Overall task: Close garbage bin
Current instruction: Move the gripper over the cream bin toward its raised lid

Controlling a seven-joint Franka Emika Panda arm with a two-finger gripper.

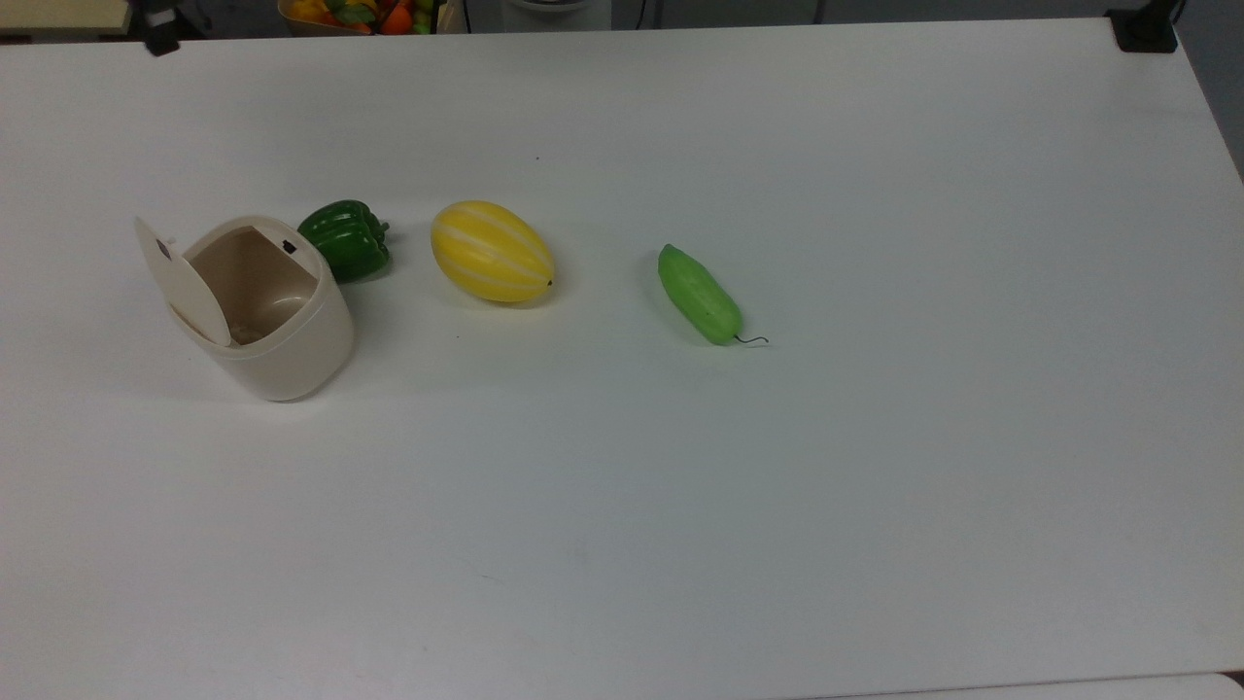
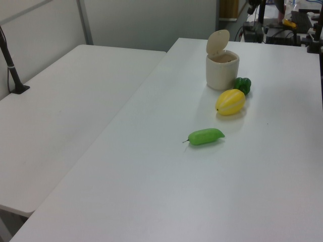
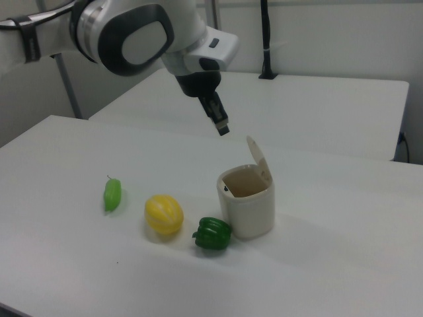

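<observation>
The small beige plastic garbage bin [image 1: 277, 321] stands upright on the white table [image 1: 680, 506], toward the top view's left, with its flat hinged lid [image 1: 180, 282] tipped up and the inside open to view. Just beside it, on the top view's right, lies a dark green bell pepper [image 1: 345, 239], close to touching the bin's wall. Next along the same row come a yellow striped melon [image 1: 492, 252] and then, further right and apart, a light green cucumber [image 1: 699, 294]. In the right view the robot's hand [image 3: 223, 127] hangs in the air above the table, up and to the right view's left of the raised lid [image 3: 258, 158], touching nothing; whether its fingers are parted I cannot tell.
</observation>
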